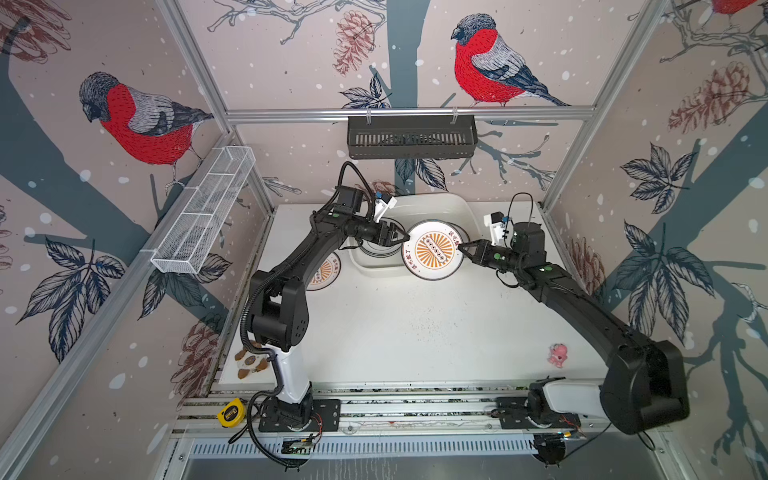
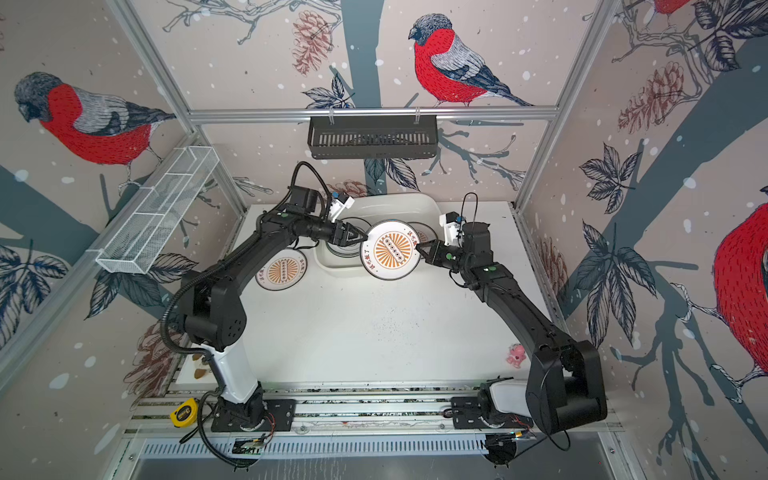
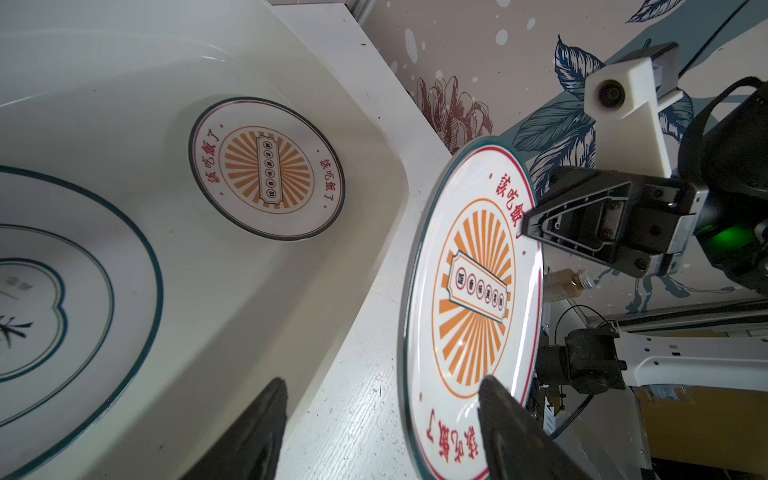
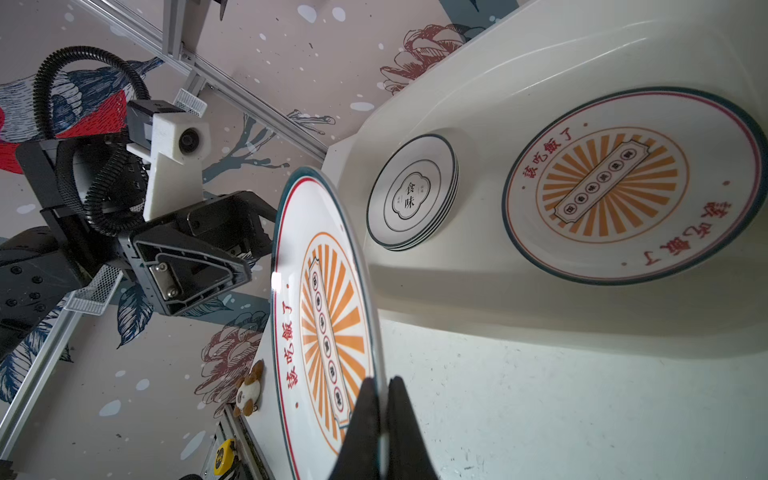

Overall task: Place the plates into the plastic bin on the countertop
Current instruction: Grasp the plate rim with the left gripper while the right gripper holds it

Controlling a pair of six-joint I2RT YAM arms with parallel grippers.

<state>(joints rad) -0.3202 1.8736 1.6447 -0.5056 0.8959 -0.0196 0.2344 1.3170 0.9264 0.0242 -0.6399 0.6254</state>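
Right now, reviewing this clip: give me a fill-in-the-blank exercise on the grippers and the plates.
The right gripper is shut on the rim of the lifted plate, whose sunburst is ____.
The left gripper stands at that plate's opposite rim with its jaws ____.
Inside the plastic bin, beside the stack of emblem plates, lies ____ sunburst plate.
Missing words: orange; open; one.

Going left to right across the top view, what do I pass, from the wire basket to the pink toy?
White wire mesh basket, sunburst plate on the countertop, left gripper, held sunburst plate, right gripper, pink toy.
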